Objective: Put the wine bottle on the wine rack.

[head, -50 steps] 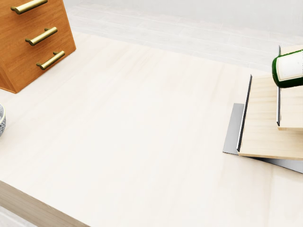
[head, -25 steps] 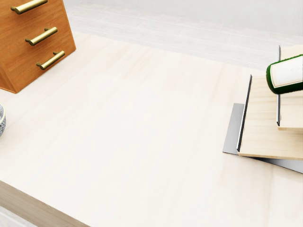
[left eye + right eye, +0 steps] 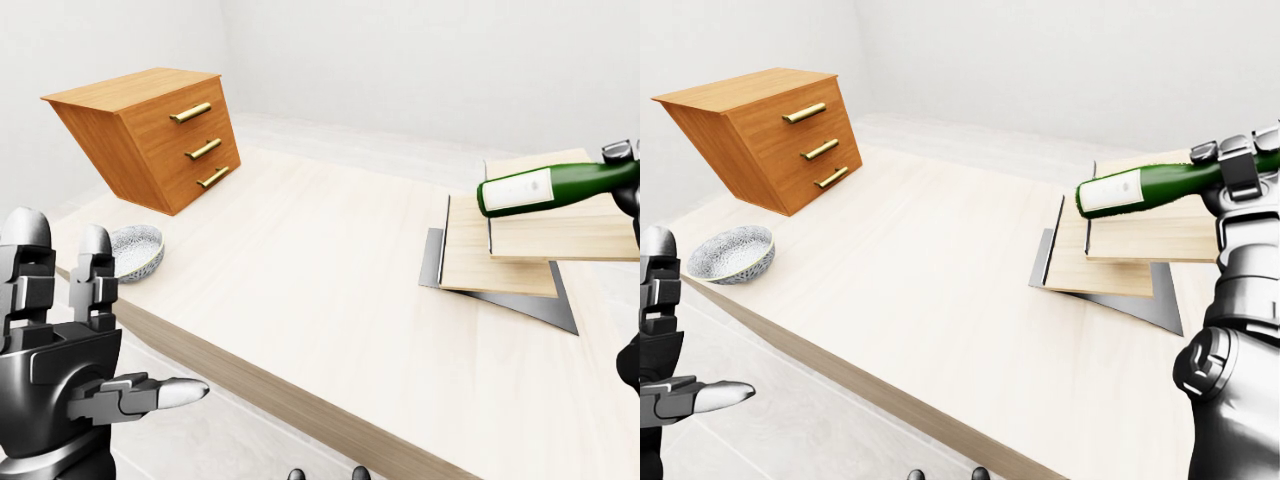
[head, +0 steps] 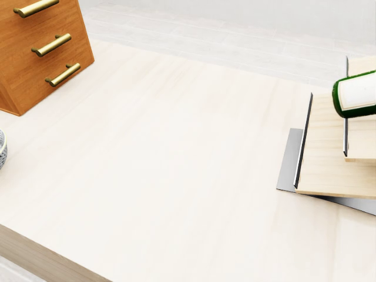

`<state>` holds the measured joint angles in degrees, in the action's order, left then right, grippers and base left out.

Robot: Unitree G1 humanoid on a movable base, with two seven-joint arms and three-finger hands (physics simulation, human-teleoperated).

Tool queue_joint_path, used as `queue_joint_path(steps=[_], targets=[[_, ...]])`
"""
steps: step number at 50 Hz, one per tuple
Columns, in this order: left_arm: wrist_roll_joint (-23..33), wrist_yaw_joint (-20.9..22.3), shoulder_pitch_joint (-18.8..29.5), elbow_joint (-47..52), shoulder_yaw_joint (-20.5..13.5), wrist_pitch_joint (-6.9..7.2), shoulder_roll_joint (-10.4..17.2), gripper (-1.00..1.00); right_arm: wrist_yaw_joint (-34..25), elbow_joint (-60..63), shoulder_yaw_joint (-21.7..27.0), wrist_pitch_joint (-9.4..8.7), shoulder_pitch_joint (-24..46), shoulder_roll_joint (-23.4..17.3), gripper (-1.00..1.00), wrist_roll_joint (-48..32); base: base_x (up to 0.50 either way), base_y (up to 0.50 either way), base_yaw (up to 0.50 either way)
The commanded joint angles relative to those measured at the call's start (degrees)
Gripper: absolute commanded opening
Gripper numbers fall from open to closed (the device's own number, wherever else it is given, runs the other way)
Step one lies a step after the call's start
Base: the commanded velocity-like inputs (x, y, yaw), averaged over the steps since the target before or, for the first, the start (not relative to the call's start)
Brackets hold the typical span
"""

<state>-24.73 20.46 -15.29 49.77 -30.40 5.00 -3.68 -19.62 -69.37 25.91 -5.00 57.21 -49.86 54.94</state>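
Note:
A green wine bottle (image 3: 1140,188) with a white label lies nearly level in the air, base to the left, over the wine rack (image 3: 1110,252), a stack of pale wooden boards on a grey metal base. My right hand (image 3: 1240,165) is shut on the bottle's neck end at the right edge of the right-eye view. The bottle's base (image 4: 356,94) shows at the right edge of the head view, above the rack (image 4: 329,158). My left hand (image 3: 70,340) is open and empty at the lower left, off the table's near edge.
A wooden three-drawer chest (image 3: 150,135) with brass handles stands tilted at the table's upper left. A patterned white bowl (image 3: 732,253) sits near the table's left edge. The pale wooden table (image 3: 300,290) spreads between them and the rack.
The bottle's base has tilted and shifted a little down and left over the rack in the head view. The camera has not moved.

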Motion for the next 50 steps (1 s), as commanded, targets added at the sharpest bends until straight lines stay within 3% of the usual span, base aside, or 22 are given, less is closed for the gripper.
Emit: queue_joint_path(steps=[1,50], targets=[[0.0,0.1,-0.2,-0.1,-0.1,0.00,0.0,1.00,1.6,-1.3,-2.3,0.00,-1.6,-1.2,-1.00,1.3,0.00,0.00,0.00],[1.3,0.4,-0.2,-0.6,1.1,0.00,-0.4,1.00,2.7,-4.3,-1.5,0.00,-5.1,-0.5,-1.00,-1.2,0.00,0.00,0.00]])
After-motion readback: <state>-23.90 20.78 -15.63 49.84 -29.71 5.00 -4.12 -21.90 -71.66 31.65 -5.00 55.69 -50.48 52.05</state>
